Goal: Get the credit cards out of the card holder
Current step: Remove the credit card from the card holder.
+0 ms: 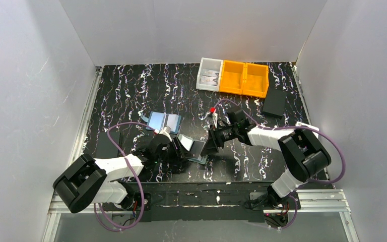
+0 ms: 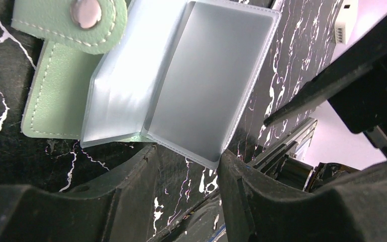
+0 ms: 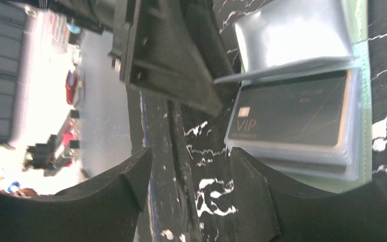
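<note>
Right wrist view: a black credit card (image 3: 292, 113) lies sleeved in the open card holder (image 3: 364, 60) on the bench (image 3: 206, 194), between the released right claw (image 3: 191, 164) and released left claw (image 2: 188, 159); thin, stiff, slick, probably best pinched by its sleeve-mouth edge

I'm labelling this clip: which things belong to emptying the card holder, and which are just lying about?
Job: card holder; black card in its sleeve.
Lying about: orange bins; clear bin; black box; light-blue rectangle.

Black marbled table (image 1: 131, 91) carries card holder (image 1: 194, 149), bins (image 1: 243, 78), black box (image 1: 274, 103), blue rectangle (image 1: 164, 121)
</note>
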